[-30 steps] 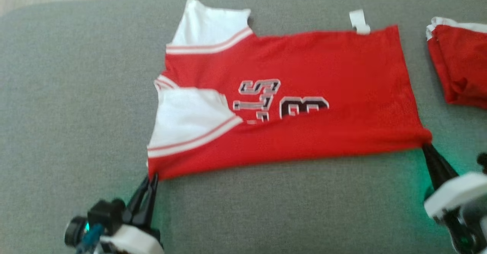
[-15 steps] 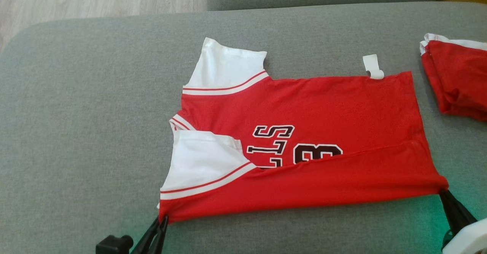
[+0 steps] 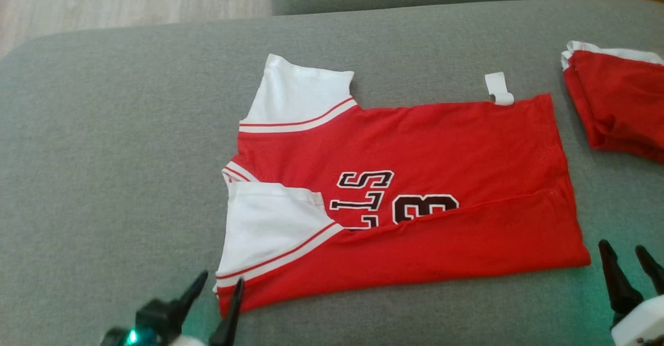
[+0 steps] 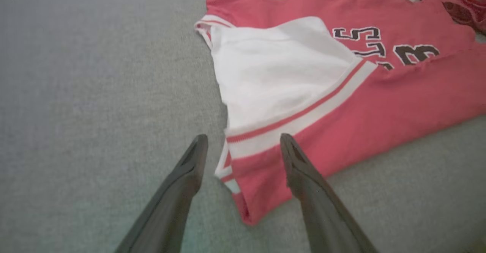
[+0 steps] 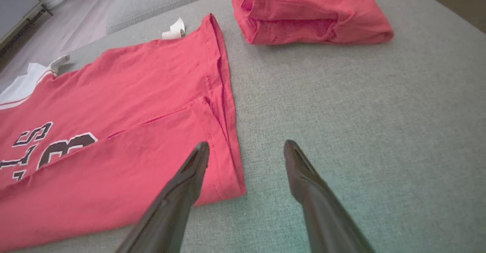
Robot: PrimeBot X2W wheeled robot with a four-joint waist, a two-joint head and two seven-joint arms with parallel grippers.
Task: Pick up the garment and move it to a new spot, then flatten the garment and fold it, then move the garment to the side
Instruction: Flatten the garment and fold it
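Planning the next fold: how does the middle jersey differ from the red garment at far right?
The jersey lies spread out, only its near edge folded over; the red garment is a compact bundle. The jersey shows lettering and white sleeves; the red garment, mostly plain red. Both lie on the cushion.

Two red garments lie on one grey fabric cushion [image 3: 104, 154]: one spread red-and-white jersey with black lettering [image 3: 441, 143] and one folded red cloth bundle [image 3: 617, 107]. The jersey has two white sleeves, the far sleeve [image 3: 298, 94] and the near sleeve [image 3: 270, 221], and one small white tag [image 3: 499, 88]. Two grippers count here, the left gripper [image 3: 220, 279] and the right gripper [image 3: 621, 246], each with two dark fingers [image 4: 182, 184].
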